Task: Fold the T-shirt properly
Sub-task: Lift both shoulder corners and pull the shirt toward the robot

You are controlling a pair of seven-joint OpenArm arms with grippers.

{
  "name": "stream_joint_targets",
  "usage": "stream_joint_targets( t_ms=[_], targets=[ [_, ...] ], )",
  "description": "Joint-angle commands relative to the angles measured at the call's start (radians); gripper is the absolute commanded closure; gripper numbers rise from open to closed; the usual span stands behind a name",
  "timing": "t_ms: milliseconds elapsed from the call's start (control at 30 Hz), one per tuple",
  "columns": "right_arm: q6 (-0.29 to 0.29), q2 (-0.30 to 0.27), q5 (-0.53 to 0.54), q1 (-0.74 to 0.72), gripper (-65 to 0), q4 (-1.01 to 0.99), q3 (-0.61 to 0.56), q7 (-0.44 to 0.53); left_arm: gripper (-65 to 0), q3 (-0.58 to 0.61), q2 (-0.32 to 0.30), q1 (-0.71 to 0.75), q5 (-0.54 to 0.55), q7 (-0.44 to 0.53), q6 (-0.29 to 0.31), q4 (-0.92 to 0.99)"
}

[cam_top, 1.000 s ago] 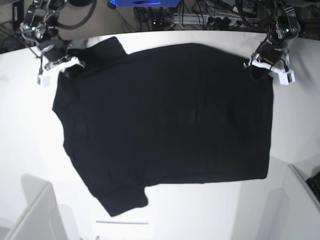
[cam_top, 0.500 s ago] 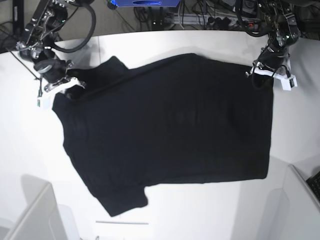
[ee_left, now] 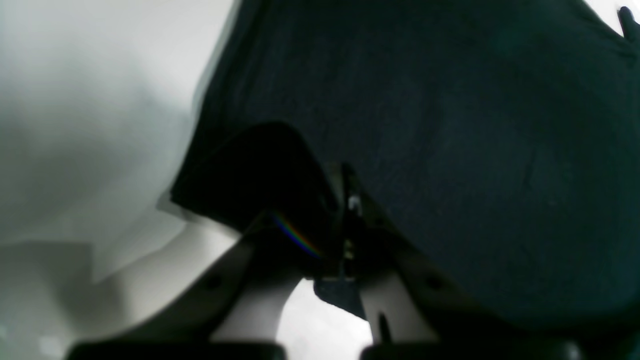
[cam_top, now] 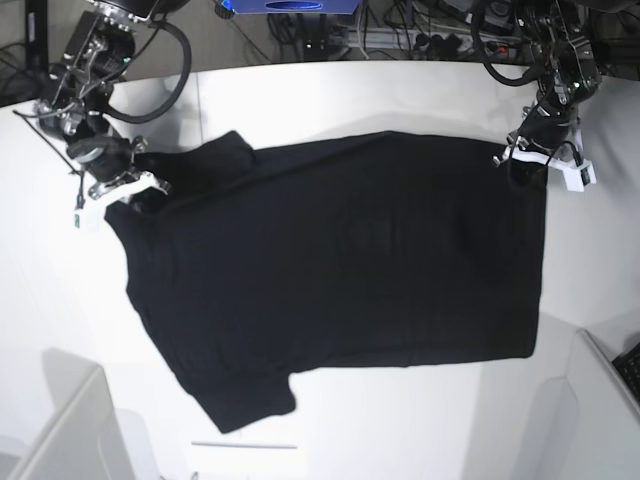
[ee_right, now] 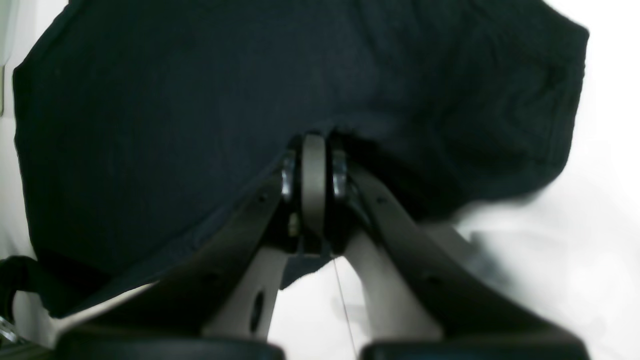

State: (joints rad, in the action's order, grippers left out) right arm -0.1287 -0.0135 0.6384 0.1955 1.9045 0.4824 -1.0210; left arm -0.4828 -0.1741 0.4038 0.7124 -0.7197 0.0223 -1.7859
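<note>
We see a robot workspace, perhaps a lab: two cabled robot arms (both black-and-white) over a white table.

So the T-shirt is plain matt black cloth, pretty smooth across the middle with soft creasing near the edges. Table looks white and smooth, kinda satiny with blurry reflections in the left wrist view. Arms are mostly dark, can't really tell what material
</note>
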Motion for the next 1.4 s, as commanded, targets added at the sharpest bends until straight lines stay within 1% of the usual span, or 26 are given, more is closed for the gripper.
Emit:
stream_joint_targets(
  t_ms=[0,333,500,667,800,1367],
  targets=[
    [-0.002,-0.009,0.014,-0.024,0.0,0.007,0.0,0.023,0.0,-0.006,-0.011,-0.006,0.011,0.019,0.001,-0.012],
    [-0.001,-0.01,0.014,-0.136,0.0,-0.124,0.0,0.024,0.0,-0.012,-0.011,-0.052,0.011,0.019,-0.002,-0.005],
    [-0.001,-0.01,0.013,-0.179,0.0,-0.175,0.0,0.029,0.0,-0.009,-0.012,-0.069,0.011,0.019,-0.068,-0.004],
    [-0.001,-0.032,0.013,-0.213,0.0,-0.214,0.0,0.034,0.0,-0.006,-0.012,-0.088,0.011,0.018,-0.071,0.021],
    [-0.001,-0.047,0.013,-0.225,0.0,-0.236,0.0,0.034,0.0,-0.003,-0.021,-0.11,0.011,0.018,-0.106,0.065],
    [-0.001,-0.047,0.013,-0.319,0.0,-0.382,-0.001,0.041,0.0,-0.003,-0.025,-0.148,0.011,0.018,-0.106,0.094]
  ],
)
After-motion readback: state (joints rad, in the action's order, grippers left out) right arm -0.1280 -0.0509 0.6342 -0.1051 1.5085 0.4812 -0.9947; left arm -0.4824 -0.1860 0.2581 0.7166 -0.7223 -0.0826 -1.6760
